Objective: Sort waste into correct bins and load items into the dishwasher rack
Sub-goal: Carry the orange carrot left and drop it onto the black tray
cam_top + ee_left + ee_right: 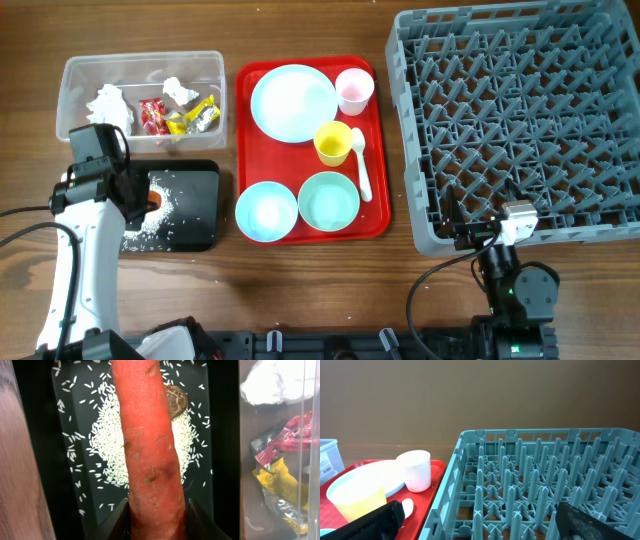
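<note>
Your left gripper (pixel 159 522) pinches one end of the carrot (pixel 150 450), which reaches out ahead of the fingers over the black tray (pixel 70 495) directly beneath. Rice (pixel 107 445) and the brown lump (pixel 176 401) lie down there, so I judge this is the food bin and the carrot hangs here for release. The clear tub (pixel 68 100), just beyond the black tray, takes wrappers (pixel 280 460). Your right gripper (pixel 480 522) stands spread wide and empty, the dishwasher rack (pixel 545 485) just ahead of it, likely waiting for dishes.

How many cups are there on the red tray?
2. The pink cup stands at the red tray's far right corner; the yellow cup is just in front of it, beside the white spoon. None looks hidden.
</note>
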`<action>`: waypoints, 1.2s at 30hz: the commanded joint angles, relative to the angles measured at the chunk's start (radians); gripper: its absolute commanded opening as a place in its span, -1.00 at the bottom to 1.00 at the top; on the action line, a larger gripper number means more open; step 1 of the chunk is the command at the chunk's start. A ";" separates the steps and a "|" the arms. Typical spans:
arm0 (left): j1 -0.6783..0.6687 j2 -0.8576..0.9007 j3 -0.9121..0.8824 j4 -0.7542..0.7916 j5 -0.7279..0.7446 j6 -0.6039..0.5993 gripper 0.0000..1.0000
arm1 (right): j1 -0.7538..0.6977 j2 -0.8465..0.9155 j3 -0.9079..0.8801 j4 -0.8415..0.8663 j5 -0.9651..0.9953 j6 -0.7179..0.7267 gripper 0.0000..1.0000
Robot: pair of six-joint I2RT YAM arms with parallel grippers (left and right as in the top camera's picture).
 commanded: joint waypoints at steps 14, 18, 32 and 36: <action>-0.087 0.076 -0.004 0.071 0.047 -0.010 -0.58 | -0.002 -0.002 -0.001 0.004 -0.016 -0.009 0.99; -0.090 0.076 -0.004 0.071 0.047 -0.010 -0.57 | -0.002 -0.002 -0.001 0.004 -0.016 -0.009 0.99; -0.090 0.075 -0.003 0.028 0.047 -0.005 0.90 | -0.002 -0.002 -0.001 0.004 -0.016 -0.009 1.00; -0.090 0.035 0.003 0.021 0.048 0.008 0.91 | -0.002 -0.002 -0.001 0.004 -0.016 -0.009 0.99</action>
